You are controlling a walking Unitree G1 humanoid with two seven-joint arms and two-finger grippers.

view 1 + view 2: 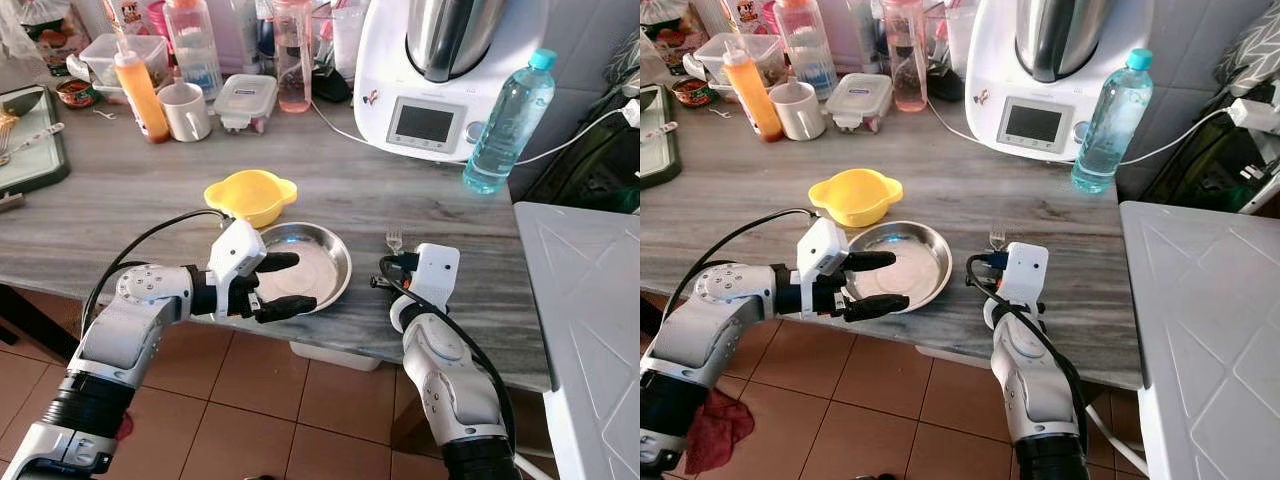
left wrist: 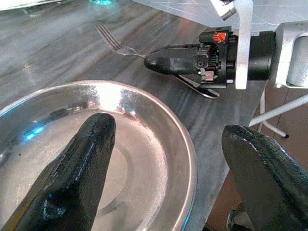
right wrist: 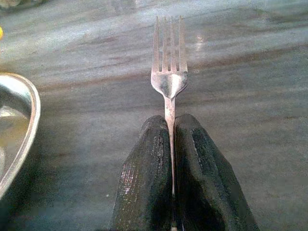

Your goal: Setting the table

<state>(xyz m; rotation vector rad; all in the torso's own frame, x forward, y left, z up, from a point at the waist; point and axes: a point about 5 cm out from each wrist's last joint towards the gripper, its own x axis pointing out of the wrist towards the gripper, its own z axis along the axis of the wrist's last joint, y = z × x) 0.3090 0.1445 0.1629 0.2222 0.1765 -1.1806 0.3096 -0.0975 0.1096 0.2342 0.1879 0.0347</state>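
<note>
A round steel plate point(image 1: 318, 268) lies near the counter's front edge, and a yellow bowl point(image 1: 250, 196) sits just behind it. My left gripper point(image 1: 301, 282) is open at the plate's near left rim, one finger point(image 2: 91, 139) over the dish and the other by its near rim. A silver fork point(image 3: 169, 82) lies flat on the counter right of the plate, tines pointing away from me. My right gripper point(image 3: 171, 126) is shut on the fork's handle, low on the counter.
Behind stand a white kitchen machine point(image 1: 440, 70), a water bottle point(image 1: 508, 125), a white mug point(image 1: 185, 110), an orange sauce bottle point(image 1: 140, 95) and a lidded container point(image 1: 245, 100). A dark tray point(image 1: 30, 145) lies at far left. A white table point(image 1: 590, 300) adjoins on the right.
</note>
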